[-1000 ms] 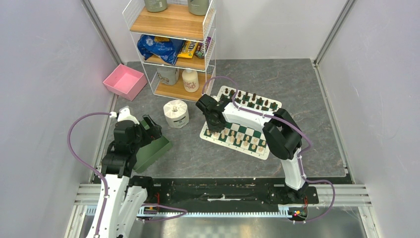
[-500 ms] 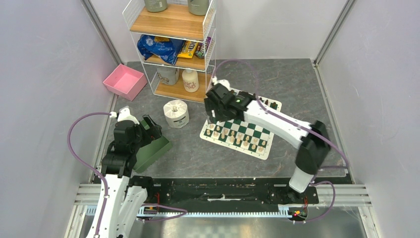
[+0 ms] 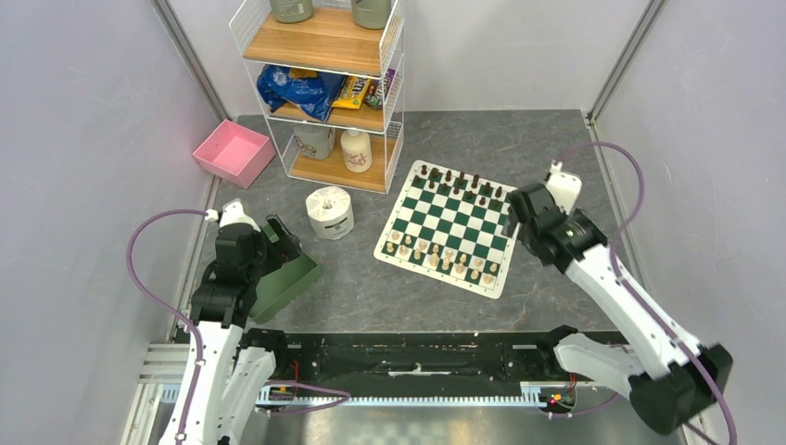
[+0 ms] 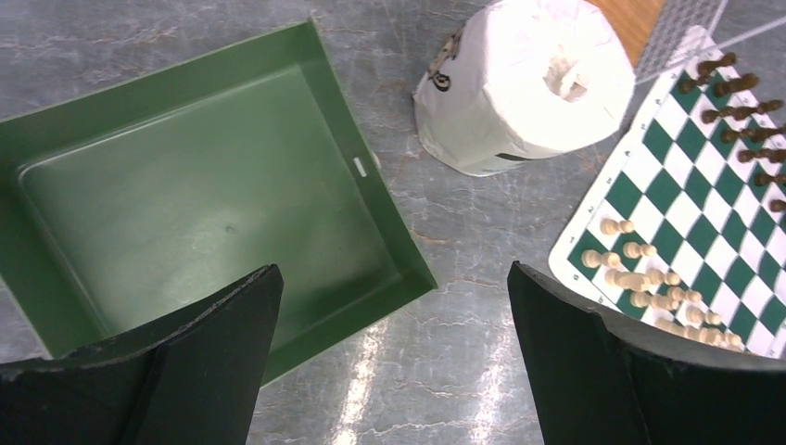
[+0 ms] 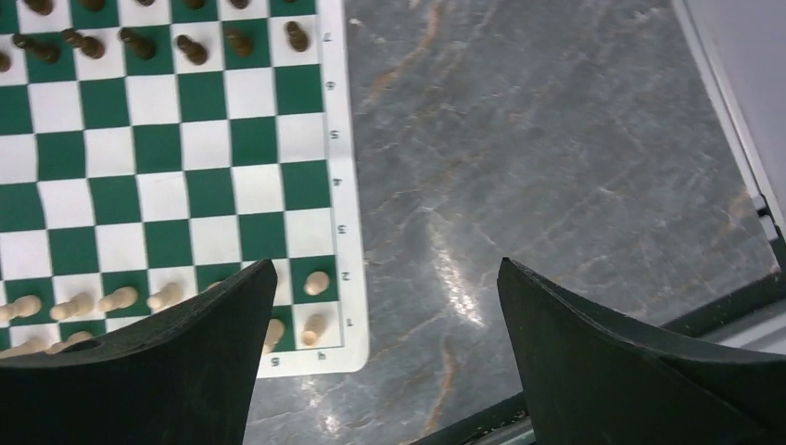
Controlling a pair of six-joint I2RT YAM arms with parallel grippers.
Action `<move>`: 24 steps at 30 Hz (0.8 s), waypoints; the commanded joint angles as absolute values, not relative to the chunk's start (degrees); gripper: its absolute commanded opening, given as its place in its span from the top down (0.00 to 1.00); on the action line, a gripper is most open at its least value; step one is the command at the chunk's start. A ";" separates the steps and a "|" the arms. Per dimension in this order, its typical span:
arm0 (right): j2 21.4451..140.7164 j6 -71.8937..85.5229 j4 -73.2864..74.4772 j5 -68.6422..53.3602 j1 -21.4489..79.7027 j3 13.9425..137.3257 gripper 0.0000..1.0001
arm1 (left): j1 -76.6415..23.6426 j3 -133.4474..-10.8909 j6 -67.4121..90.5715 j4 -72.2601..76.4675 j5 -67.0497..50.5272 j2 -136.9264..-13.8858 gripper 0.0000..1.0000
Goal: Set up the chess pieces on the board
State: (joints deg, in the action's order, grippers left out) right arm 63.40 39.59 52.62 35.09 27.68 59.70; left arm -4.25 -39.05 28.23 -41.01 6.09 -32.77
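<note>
Board (image 3: 452, 228) lies centre frame, slightly skewed. Green bin (image 3: 287, 278) sits lower left, with the left gripper (image 4: 394, 278) over its corner, jaws wide, empty. Right gripper (image 5: 385, 278) hangs over the board's right edge (also spread, nothing held). Cream pieces (image 3: 440, 258) line the board's lower rows, dark pieces (image 3: 468, 185) the upper rows.

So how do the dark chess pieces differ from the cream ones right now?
The dark pieces are brown and line the far edge of the board; the cream pieces are pale and line its near edge, towards the arms. Both sets sit in rows on the board.
</note>
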 commanded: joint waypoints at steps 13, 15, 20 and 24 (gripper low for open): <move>44.62 31.84 45.48 31.77 25.75 52.29 0.03 | -4.32 -41.41 34.97 -43.29 19.01 -26.39 0.01; 44.08 30.89 44.23 30.28 25.72 54.02 0.03 | -4.31 -41.58 35.09 -43.33 18.91 -26.37 0.01; 45.00 30.14 42.87 29.51 25.75 56.70 0.03 | -4.35 -41.76 35.03 -43.42 18.92 -26.65 0.01; 46.61 30.23 42.98 29.52 25.75 57.05 0.03 | -4.31 -41.75 34.99 -43.42 19.03 -26.46 0.01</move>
